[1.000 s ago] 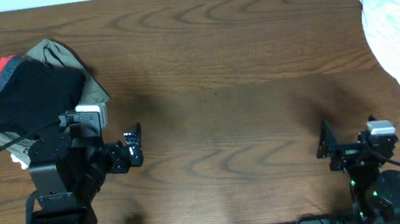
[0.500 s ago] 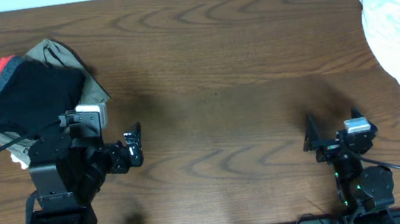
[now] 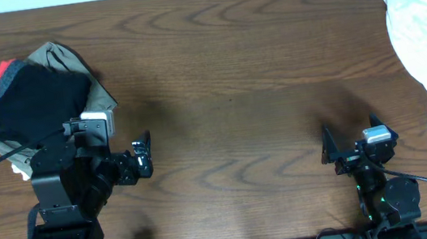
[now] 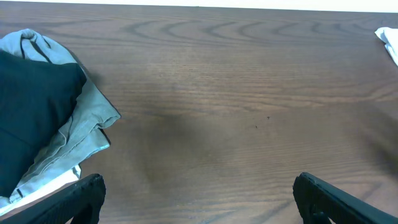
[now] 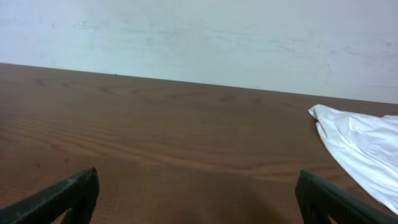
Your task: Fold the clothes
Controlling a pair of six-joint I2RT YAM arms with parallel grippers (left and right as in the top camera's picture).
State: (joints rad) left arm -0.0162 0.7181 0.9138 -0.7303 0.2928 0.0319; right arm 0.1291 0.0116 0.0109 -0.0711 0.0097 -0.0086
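Both pincers, the left gripper (image 3: 146, 154) and the right gripper (image 3: 352, 139), stand wide and empty at the near side, while the clothes (image 3: 28, 101) lie bunched far left atop a khaki garment (image 3: 58, 53), so a deep pinch could drag both layers.

A white garment (image 3: 420, 37) lies right, a khaki garment (image 3: 54, 53) left.

The black garment of thin fabric (image 3: 32, 105), with a heathered grey waistband edged in coral-red, lies folded into a compact, slightly rumpled bundle at the far left of the brown wooden counter (image 3: 224, 69). The grey band runs along the bundle's left side, and the red edge shows at its far-left corner. The bundle rests on top of a crumpled khaki cloth (image 3: 67, 56).
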